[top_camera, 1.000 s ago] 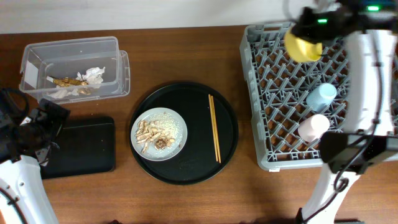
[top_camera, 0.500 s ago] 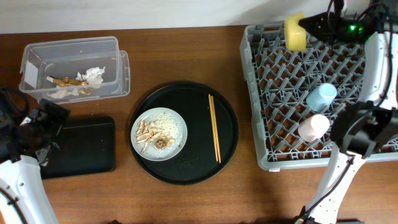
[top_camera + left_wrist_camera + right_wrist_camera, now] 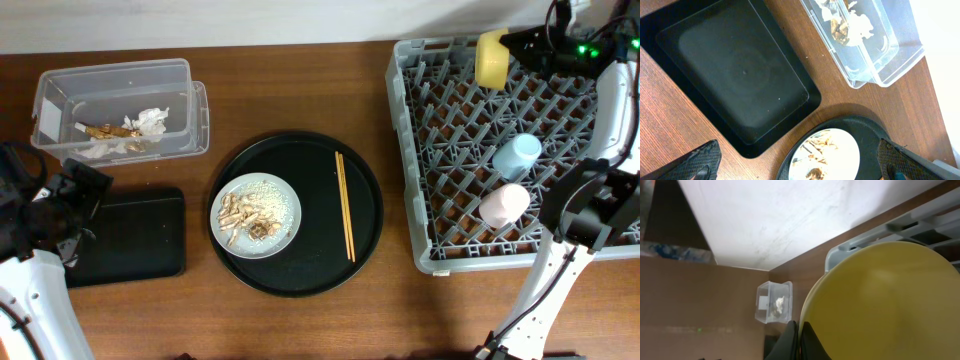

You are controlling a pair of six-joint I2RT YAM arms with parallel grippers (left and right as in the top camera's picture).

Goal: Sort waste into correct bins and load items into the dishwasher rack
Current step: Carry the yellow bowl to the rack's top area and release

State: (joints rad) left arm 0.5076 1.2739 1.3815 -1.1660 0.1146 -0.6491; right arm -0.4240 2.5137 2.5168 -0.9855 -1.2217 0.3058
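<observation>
The right gripper [image 3: 799, 342] is pinched shut on the rim of the yellow bowl [image 3: 491, 60], and the bowl is turned up on its edge. It sits at the back of the dishwasher rack [image 3: 450, 150], the big grey pegged rack just to the right of the round black tray [image 3: 365, 235]. I can't tell whether the bowl touches the pegs.

The left gripper [image 3: 800, 161] has its jaws spread wide and holds nothing. It hangs to the left of the round black tray, above the shallow black rectangular tray [image 3: 135, 235], which lies just beside the round one.

On the round black tray, the grey plate [image 3: 285, 200] sits left of centre with beige food bits [image 3: 243, 215] and pale grains on it. The pair of wooden chopsticks [image 3: 344, 205] lies straight on the tray, just right of the plate.

Right of the round tray, in the rack, the light-blue cup [image 3: 516, 155] lies among the pegs and the pink cup [image 3: 503, 203] is just nearer than it.

Behind and left of the round tray, the clear plastic tub [image 3: 190, 110] holds a crumpled white napkin [image 3: 152, 121] and brown scraps [image 3: 105, 131].
</observation>
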